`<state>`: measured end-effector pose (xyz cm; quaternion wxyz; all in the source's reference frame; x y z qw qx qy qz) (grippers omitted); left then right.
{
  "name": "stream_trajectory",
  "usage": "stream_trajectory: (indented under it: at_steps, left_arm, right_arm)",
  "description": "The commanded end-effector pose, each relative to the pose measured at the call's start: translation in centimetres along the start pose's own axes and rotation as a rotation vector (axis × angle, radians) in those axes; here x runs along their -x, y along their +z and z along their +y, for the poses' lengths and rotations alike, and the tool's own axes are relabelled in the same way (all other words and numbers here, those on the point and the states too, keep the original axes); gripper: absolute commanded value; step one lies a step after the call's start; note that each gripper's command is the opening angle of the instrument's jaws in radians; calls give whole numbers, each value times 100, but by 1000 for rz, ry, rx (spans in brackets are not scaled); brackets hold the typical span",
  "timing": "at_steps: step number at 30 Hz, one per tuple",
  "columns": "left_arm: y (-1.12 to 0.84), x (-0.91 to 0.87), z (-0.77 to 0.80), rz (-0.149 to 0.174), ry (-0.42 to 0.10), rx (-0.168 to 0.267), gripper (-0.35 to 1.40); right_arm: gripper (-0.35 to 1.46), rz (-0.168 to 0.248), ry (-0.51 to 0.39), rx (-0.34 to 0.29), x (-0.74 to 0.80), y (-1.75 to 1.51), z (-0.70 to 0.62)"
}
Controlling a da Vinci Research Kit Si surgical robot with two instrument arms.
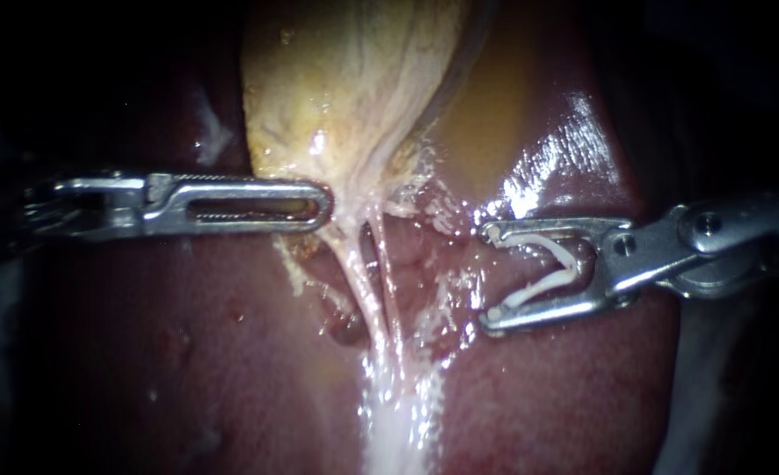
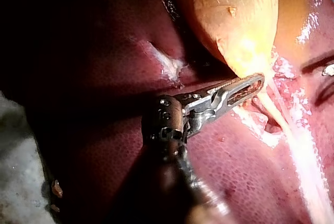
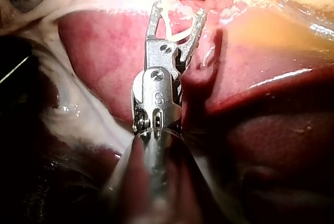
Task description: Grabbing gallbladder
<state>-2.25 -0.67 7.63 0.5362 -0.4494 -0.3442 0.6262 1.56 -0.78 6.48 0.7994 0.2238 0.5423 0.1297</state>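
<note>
Liver (image 1: 187, 352) backdrop — gallbladder (image 1: 345, 79) vertical in endoscope view, narrow end downward.

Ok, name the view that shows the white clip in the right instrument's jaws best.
The endoscope view: the white clip lies side-on, both legs spread between the jaws of the right instrument. The right wrist view shows it from behind the jaws, partly hidden. In the left wrist view I cannot make it out.

The left instrument (image 2: 254, 83) is lying over the liver (image 2: 104, 145), jaws together. With its heading as twelve, the gallbladder (image 2: 235, 20) is touching its tip at ten o'clock and a pale strand (image 2: 300, 151) is trailing toward three.
</note>
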Motion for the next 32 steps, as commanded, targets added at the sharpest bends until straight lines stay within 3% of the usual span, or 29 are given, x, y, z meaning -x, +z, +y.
stream_trajectory:
  at_steps: [1, 14, 32]
  left_arm:
    - [-3, -4, 4, -2, 6, 5, -35]
    - [-16, -27, 38, 17, 31, 24, -35]
    - [-15, -26, 40, 18, 31, 23, -35]
  right_arm:
    - [49, 0, 0, 1, 0, 0, 0]
    - [49, 0, 0, 1, 1, 0, 1]
    - [49, 0, 0, 1, 1, 0, 1]
